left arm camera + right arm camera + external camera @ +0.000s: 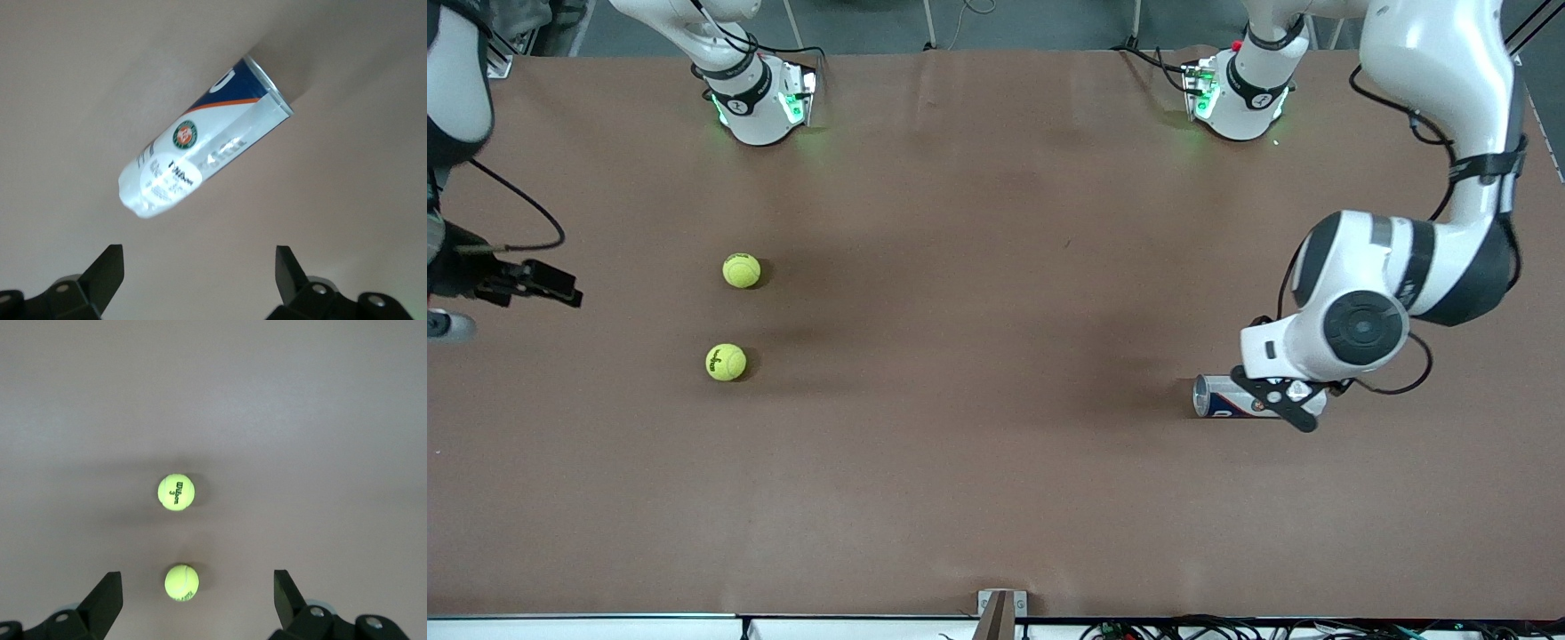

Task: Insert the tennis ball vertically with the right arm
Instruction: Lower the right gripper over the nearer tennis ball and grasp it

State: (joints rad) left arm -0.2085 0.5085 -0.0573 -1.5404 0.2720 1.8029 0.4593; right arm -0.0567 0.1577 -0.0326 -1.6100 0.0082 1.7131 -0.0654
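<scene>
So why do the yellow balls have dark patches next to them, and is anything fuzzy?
Front view: each tennis ball casts a soft shadow on the table. Left wrist view: the can looks blurred and washed out by glare. Right wrist view: the balls look sharp.

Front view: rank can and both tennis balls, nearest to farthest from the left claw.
1. Can: lying on its side directly under the open left claw, at the left arm's end of the table.
2. Lower ball: toward the right arm's end, nearer the camera.
3. Upper ball: same end; close to the lower ball's distance, barely farther.
</scene>
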